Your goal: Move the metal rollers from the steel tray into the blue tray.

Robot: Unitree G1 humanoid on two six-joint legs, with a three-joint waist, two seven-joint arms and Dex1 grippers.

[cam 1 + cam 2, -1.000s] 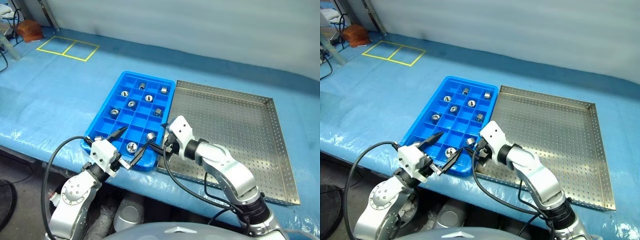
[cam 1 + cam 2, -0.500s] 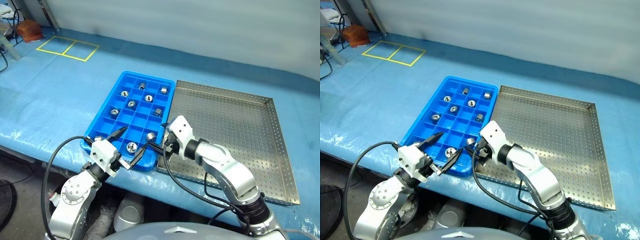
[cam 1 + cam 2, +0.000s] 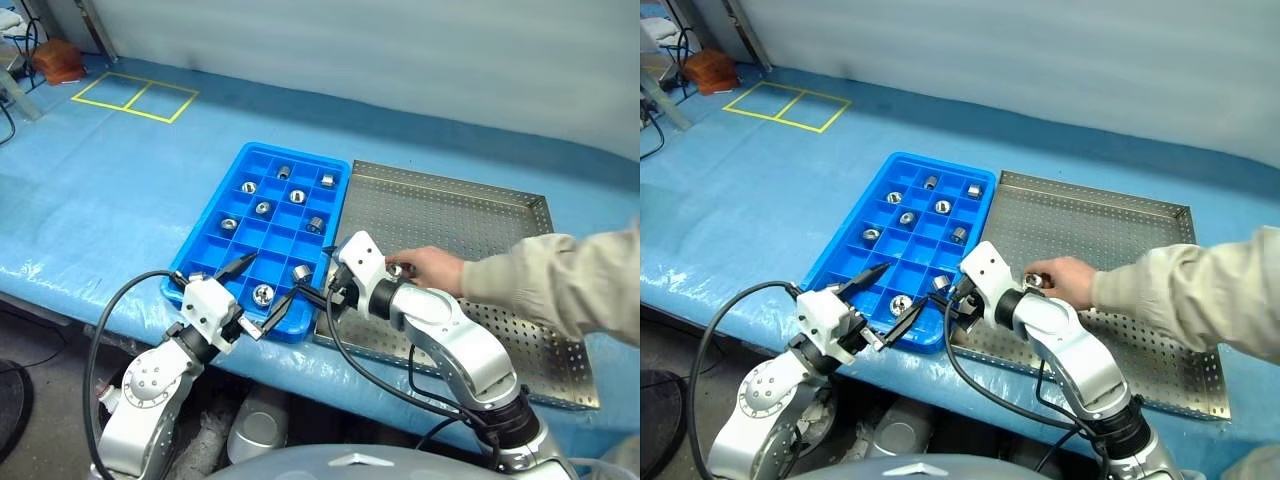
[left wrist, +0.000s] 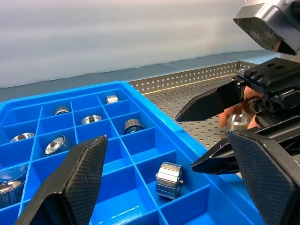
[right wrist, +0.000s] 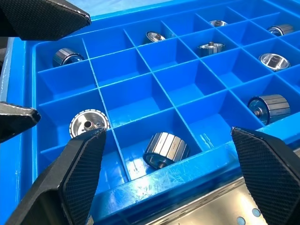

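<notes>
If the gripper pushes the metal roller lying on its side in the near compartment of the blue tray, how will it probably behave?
The metal roller lies on its curved side, so a push would probably roll it until a wall of the blue tray stops it. Its polished, faceted surface looks hard and rigid, perhaps slippery to grip. It appears to be solid metal, so likely heavy for its size.

A person's hand (image 3: 428, 270) in a beige sleeve (image 3: 555, 282) now reaches in from the right side over the large grey perforated steel tray (image 3: 480, 225), which lay bare in the earlier pictures. The hand rests low over the tray's near-left part, just beside the robot's right arm. A small shiny silver metal roller (image 3: 1034, 280) now shows at the fingertips (image 3: 400, 267), close to the tray's base; whether it already lies on the base or is only held cannot be told. The left wrist view catches the same roller (image 4: 239, 121) against the fingers, blurred, behind the right end effector (image 4: 220, 126).
</notes>
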